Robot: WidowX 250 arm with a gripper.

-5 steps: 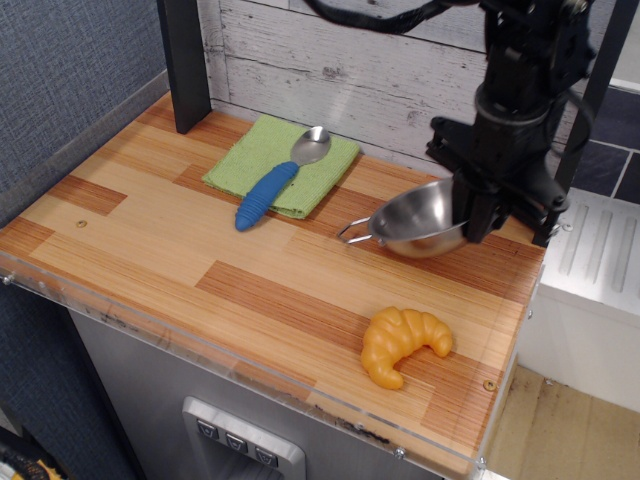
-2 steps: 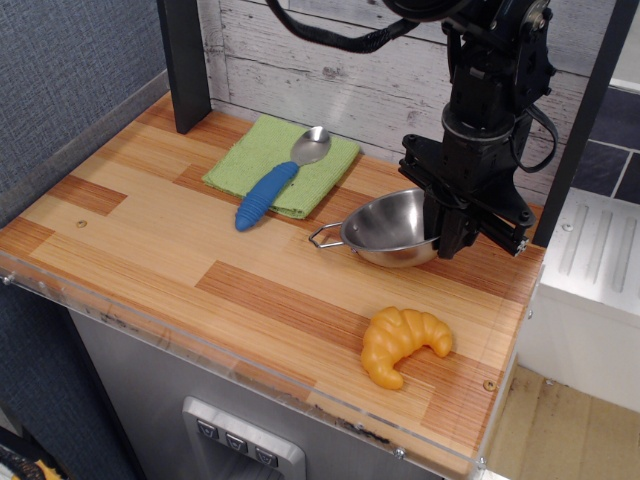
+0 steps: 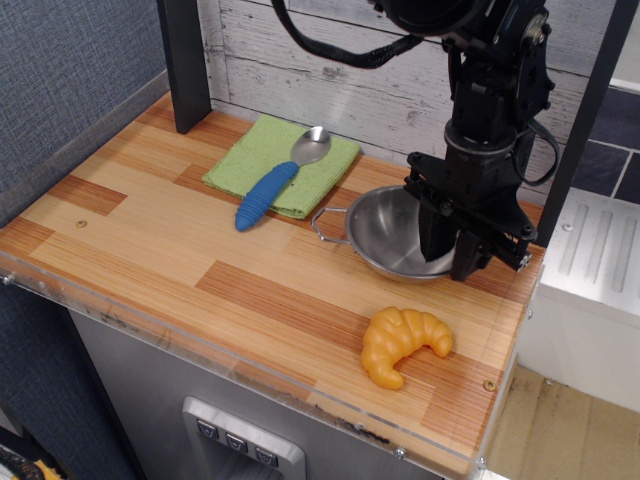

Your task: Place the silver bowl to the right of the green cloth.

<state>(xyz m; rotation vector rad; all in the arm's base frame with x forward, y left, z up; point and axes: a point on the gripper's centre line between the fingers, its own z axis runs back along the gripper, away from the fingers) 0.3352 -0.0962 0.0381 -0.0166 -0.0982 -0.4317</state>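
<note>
Operator: While the arm stands over the right rear of the wooden table (image 3: 150,240), where does the silver bowl (image 3: 385,235) sit?

Technician: It rests on the tabletop, to the right of the green cloth (image 3: 262,155) and near it but not touching. One wire handle points left toward the cloth.

Operator: State of the gripper (image 3: 450,255)?

Technician: Fingers straddle the bowl's right rim, one inside, one outside, open and no longer gripping that rim.

Operator: Other items?

Technician: A spoon with a blue handle (image 3: 275,182) lies diagonally on the cloth, its handle end overhanging the front edge. A croissant (image 3: 400,343) lies in front of the bowl, apart from it, near the table's front right corner.
</note>
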